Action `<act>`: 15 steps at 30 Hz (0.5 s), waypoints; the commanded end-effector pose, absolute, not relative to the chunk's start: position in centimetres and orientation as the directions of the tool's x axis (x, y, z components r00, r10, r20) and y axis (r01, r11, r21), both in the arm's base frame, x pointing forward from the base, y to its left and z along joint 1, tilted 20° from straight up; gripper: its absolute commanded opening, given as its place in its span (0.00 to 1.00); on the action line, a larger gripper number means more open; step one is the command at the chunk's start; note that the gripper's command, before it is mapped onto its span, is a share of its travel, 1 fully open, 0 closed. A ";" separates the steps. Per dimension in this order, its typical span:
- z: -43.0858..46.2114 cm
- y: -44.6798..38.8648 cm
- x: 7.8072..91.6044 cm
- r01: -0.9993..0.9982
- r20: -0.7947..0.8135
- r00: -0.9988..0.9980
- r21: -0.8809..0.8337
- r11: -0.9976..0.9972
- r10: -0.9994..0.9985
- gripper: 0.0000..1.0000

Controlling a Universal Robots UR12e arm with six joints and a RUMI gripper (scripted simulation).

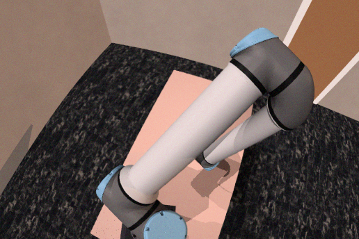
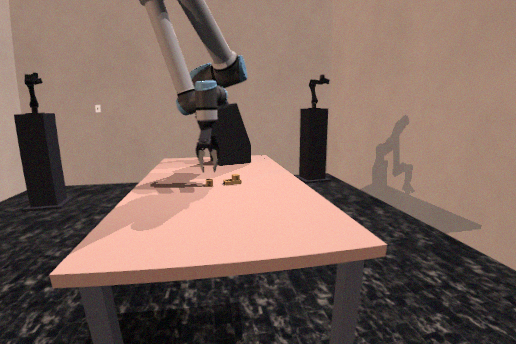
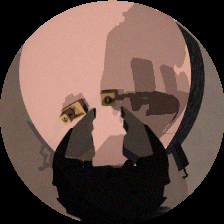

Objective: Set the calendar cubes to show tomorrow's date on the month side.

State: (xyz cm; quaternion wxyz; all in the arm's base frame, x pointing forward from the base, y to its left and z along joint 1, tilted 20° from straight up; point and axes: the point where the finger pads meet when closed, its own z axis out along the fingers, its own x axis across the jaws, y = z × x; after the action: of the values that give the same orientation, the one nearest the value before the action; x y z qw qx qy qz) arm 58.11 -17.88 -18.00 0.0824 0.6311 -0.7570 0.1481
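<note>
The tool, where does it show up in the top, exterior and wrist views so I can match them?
Top: not in it; the arm hides it.
Exterior: the tool hangs upper left of centre, fingers apart and holding nothing, above the table, behind the lone cube.
Wrist: the tool fills the bottom centre, fingers pointing up.
Shared landmark: the pink table, seen in all three.

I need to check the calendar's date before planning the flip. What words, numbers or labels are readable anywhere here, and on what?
No text can be read in any view.
Lone cube on the table: a dark mark on its face, too small to read.
Calendar tray: dark marks, too blurred to read.
Arm, gripper, black pedestals: no lettering visible.
</note>
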 end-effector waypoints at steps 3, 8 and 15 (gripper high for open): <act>-18.6 -18.1 58.2 -0.980 0.312 -0.190 -0.121 0.159 -0.931 0.28; -19.3 -18.3 58.3 -0.980 0.312 -0.190 -0.121 0.159 -0.931 0.28; -19.9 -18.5 58.3 -0.980 0.312 -0.190 -0.121 0.159 -0.931 0.28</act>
State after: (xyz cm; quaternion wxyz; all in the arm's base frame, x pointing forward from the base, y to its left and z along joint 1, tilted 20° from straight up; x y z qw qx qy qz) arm 58.25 -18.41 -19.61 0.0824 0.6311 -0.7570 0.1481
